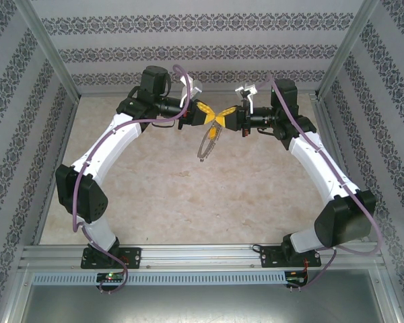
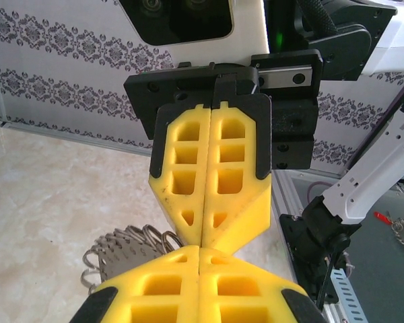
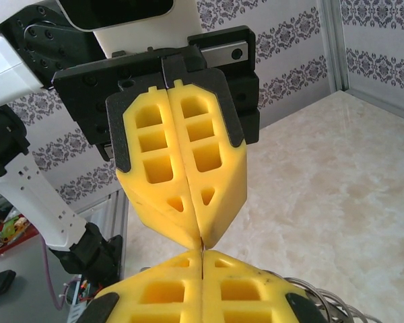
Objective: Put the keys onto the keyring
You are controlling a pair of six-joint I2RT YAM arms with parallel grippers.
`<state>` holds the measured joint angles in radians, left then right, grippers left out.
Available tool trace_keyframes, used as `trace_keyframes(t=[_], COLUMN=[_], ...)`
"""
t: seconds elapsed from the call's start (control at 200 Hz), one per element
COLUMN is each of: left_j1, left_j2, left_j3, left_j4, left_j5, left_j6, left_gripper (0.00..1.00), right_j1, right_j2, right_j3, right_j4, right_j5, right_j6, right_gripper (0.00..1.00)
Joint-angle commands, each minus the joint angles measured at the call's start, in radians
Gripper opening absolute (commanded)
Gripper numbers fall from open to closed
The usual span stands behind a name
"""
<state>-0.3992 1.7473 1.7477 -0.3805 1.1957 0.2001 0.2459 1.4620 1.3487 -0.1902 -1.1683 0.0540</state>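
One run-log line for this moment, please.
left gripper: shut | right gripper: shut, tips touching | large silvery key-fringed metal ring: hanging under tips above beige table, holder unclear

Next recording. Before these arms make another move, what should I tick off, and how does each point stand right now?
1. The left pincer is shut: ok.
2. The right pincer is shut: ok.
3. The two pincers meet tip to tip in the air above the table: ok.
4. The keyring is off the table, hanging just below the meeting tips: ok.
5. Which pincer actually carries the keyring: cannot tell, since the grip point is hidden between the yellow fingers.
6. Whether the small key is threaded on the keyring: cannot tell.
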Motion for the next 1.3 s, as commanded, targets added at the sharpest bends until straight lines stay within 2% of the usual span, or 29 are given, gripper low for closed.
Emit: trace_keyframes(t=[0.0, 0.025, 0.15, 0.295, 0.38, 0.485, 0.724, 0.839, 1.034, 1.294], left_j1=[0.000, 0.002, 0.034, 0.065, 0.077, 0.084, 0.087, 0.087, 0.090, 0.118], left_j2=[-0.035, -0.035, -0.042, -0.023, 0.000, 0.012, 0.035, 0.034, 0.014, -0.020], left_j3=[0.006, 0.011, 0.038, 0.118, 0.163, 0.168, 0.136, 0.102, 0.027, -0.097], left_j4=[0.046, 0.027, -0.064, -0.284, -0.405, -0.474, -0.506, -0.485, -0.417, -0.185], left_j5=[-0.013, -0.019, -0.041, -0.044, -0.052, -0.074, -0.079, -0.071, -0.044, 0.036], left_j6=[-0.012, 0.004, 0.069, 0.214, 0.286, 0.336, 0.368, 0.364, 0.333, 0.194], left_gripper=[0.00, 0.00, 0.26, 0.37, 0.38, 0.38, 0.38, 0.38, 0.37, 0.37], right_j1=[0.003, 0.002, -0.002, 0.016, 0.036, 0.067, 0.175, 0.189, 0.188, 0.182], right_j2=[0.035, 0.045, 0.109, 0.231, 0.279, 0.329, 0.471, 0.508, 0.487, 0.444], right_j3=[0.065, 0.084, 0.218, 0.453, 0.551, 0.661, 0.919, 0.982, 0.971, 0.927], right_j4=[-0.060, -0.090, -0.337, -0.690, -0.794, -0.892, -1.131, -1.182, -1.181, -1.155], right_j5=[-0.021, -0.017, 0.046, 0.160, 0.224, 0.338, 0.628, 0.630, 0.576, 0.532], right_j6=[-0.051, -0.068, -0.230, -0.438, -0.497, -0.541, -0.626, -0.640, -0.653, -0.653], right_gripper=[0.00, 0.00, 0.00, 0.00, 0.00, 0.00, 0.00, 0.00, 0.00, 0.00])
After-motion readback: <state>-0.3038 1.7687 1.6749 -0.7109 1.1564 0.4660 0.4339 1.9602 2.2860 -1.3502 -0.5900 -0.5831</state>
